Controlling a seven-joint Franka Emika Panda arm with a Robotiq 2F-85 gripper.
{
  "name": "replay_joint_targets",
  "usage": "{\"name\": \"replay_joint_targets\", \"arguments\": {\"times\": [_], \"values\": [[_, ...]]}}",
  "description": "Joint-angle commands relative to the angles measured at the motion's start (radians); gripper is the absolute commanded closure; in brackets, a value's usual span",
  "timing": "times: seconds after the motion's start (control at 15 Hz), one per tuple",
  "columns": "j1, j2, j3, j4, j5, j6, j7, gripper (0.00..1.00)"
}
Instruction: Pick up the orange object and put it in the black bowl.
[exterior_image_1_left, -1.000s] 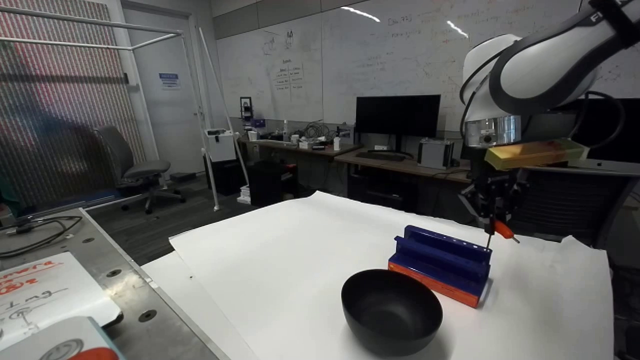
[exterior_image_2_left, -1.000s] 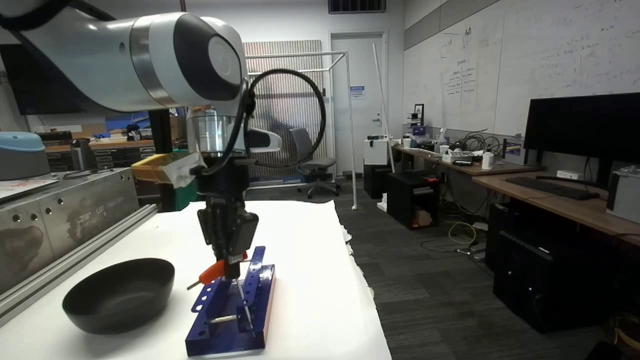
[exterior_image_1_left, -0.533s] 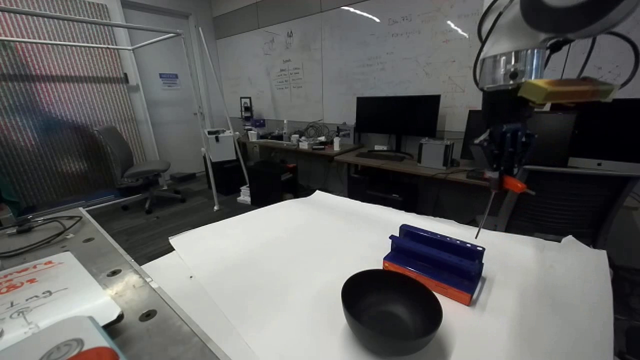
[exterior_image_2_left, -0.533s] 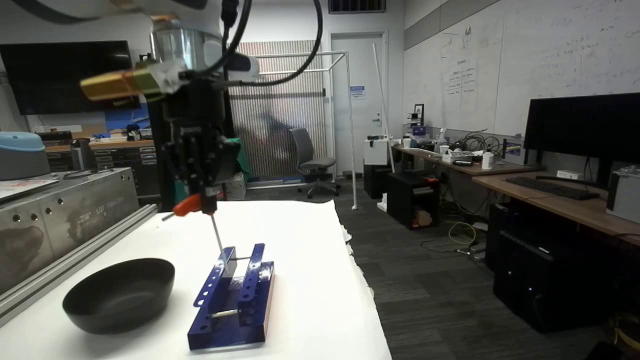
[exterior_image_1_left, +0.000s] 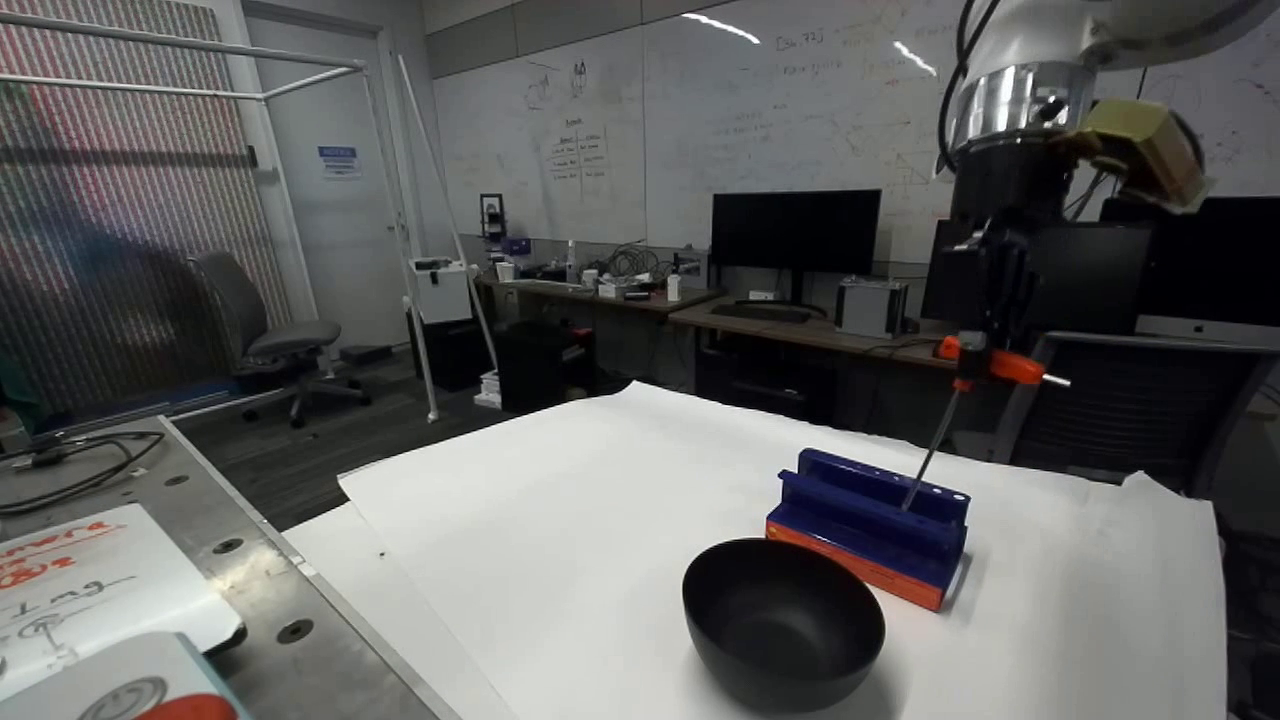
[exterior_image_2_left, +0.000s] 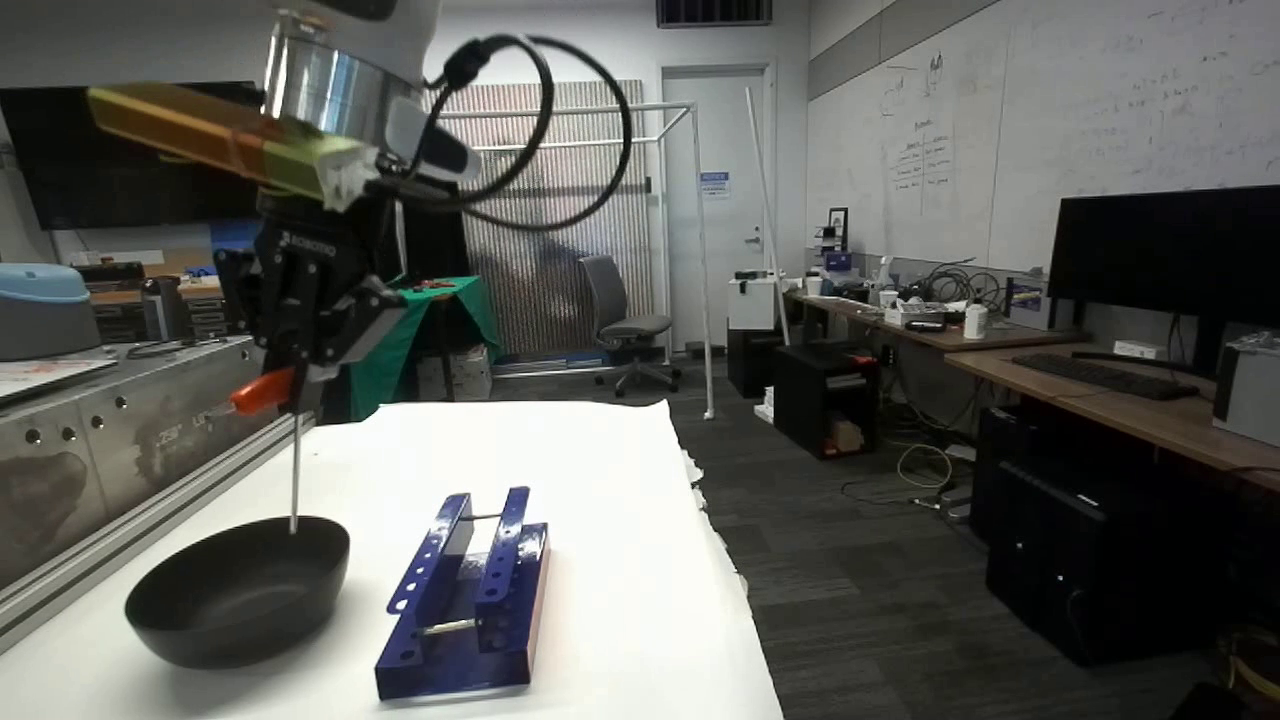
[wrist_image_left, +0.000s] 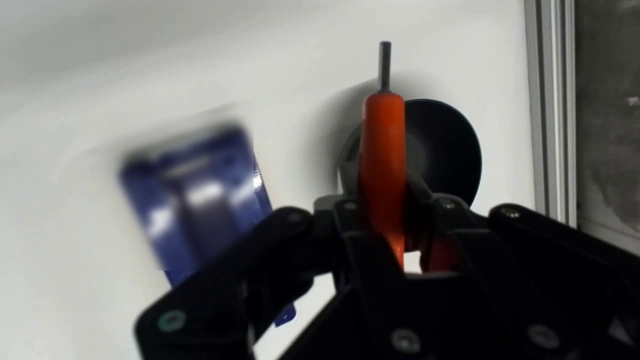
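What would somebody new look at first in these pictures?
Probably the bright orange tool, held above the white-covered table in the robot's black gripper, with its thin metal rod pointing downward. Next might come the round black bowl on the table, with the shiny blue rack sitting close by but not touching it.

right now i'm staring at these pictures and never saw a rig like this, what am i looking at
The machine is a robot arm ending in a black gripper, which works like a hand. Two wide pictures come from cameras outside the robot, looking at the scene from different places. The close-up is taken from its wrist, looking past the gripper. On the white sheet stand a black bowl and, beside it but not touching, a blue rack with holes. The gripper holds an orange-handled tool in the air, its long metal rod pointing downward.
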Motion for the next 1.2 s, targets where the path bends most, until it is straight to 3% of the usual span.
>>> {"name": "replay_joint_targets", "arguments": {"times": [0.0, 0.27, 0.47, 0.87, 1.13], "values": [[0.034, 0.116, -0.024, -0.006, 0.133, 0.035, -0.204, 0.93], [0.037, 0.221, 0.000, -0.002, 0.255, 0.042, -0.385, 0.93], [0.040, 0.259, 0.024, -0.021, 0.296, 0.134, -0.471, 0.93], [0.038, 0.329, 0.062, -0.040, 0.301, 0.294, -0.549, 0.93], [0.013, 0.341, 0.055, -0.026, 0.296, 0.284, -0.568, 0.91]]}}
